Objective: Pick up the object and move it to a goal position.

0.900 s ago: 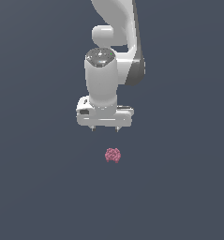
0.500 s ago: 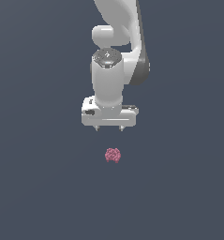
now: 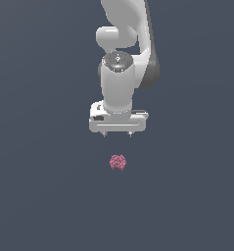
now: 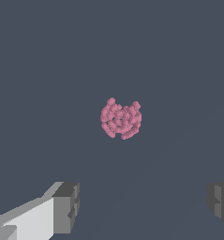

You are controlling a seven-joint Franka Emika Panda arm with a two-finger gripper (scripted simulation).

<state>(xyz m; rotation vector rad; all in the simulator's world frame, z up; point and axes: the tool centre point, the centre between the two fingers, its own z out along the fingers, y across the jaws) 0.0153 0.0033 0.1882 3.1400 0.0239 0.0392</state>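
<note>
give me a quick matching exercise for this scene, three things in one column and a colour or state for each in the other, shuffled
Things:
1. raspberry-like object
2. end effector
3. floor

Colour or state:
A. flat dark blue-grey
B. pinkish-red, lumpy, lying free
C. white body, open, holding nothing

Pairs: 1-B, 2-C, 3-A

In the wrist view the object shows between and beyond the two dark fingertips, touched by neither.
</note>
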